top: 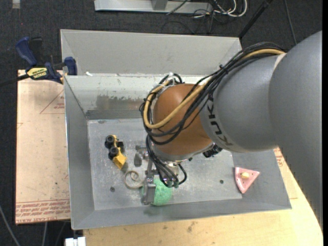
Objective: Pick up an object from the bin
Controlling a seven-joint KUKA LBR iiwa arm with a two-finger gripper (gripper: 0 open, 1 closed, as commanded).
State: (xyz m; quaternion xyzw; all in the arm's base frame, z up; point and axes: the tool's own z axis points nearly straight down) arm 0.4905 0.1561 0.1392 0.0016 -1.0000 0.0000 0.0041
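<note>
A: Progress?
B: Gripper (149,193) is down on the bin (77,137) floor, hard against the green lump's (165,193) left side. Nothing lifted yet; grasp and lift both remain, I'd judge. Can't tell how open the claw is or whether it grips anything.
A: Materials?
B: Lump: rounded, matte, probably foam. Just left of it, a pale ring (132,180). Up-left, a yellow toy vehicle (117,152), hard plastic with black wheels. Well right, a pink wedge (246,179). Scuffed grey metal underneath.
</note>
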